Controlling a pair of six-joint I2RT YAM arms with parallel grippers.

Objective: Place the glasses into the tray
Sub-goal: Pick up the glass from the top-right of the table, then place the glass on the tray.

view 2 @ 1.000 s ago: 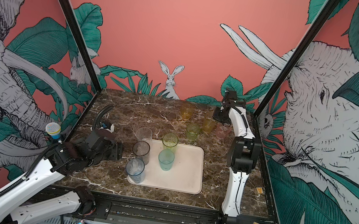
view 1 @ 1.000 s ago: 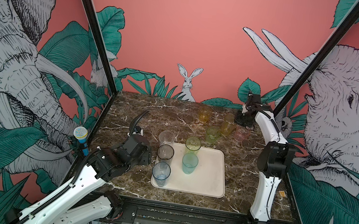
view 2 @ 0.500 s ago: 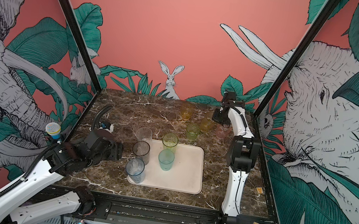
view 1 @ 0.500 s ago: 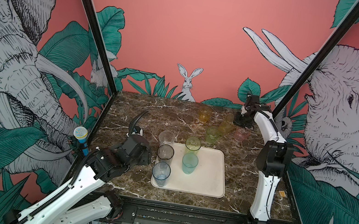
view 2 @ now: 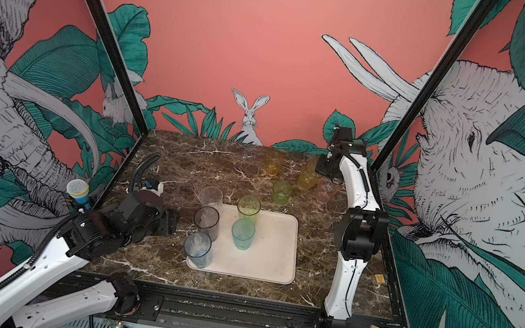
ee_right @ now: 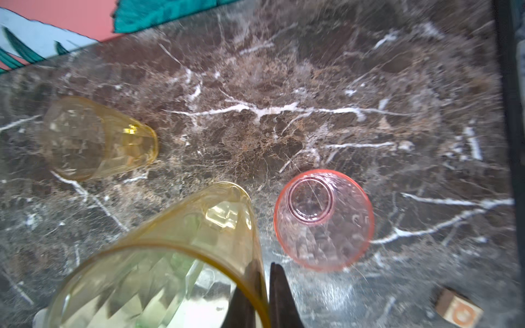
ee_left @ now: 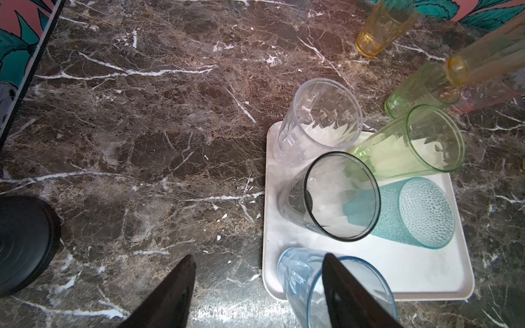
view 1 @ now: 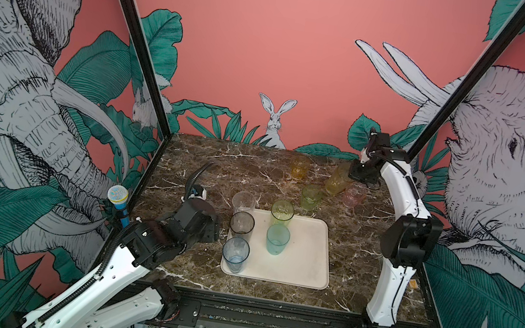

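The cream tray (view 1: 303,255) holds a clear glass (view 1: 243,201), a grey one (view 1: 241,223), a blue one (view 1: 235,254), a tall green one (view 1: 282,212) and a teal one (view 1: 277,239). An amber glass (view 1: 299,167), a short green glass (view 1: 311,197) and a pink glass (ee_right: 324,221) stand on the marble behind it. At the back right, my right gripper (ee_right: 267,295) is shut on the rim of the tall yellow glass (ee_right: 176,250), one finger inside and one outside; the glass tilts. My left gripper (ee_left: 257,261) hangs open left of the tray, one finger over the blue glass (ee_left: 301,275).
A small wooden block (ee_right: 457,311) lies near the table's right edge. Black frame posts stand at both back corners, with the wall right behind the far glasses. A toy microphone (view 1: 118,199) sticks up past the left edge.
My right gripper's jaws have closed onto the yellow glass's rim. The left arm has shifted slightly, and the glasses in the tray have not moved.
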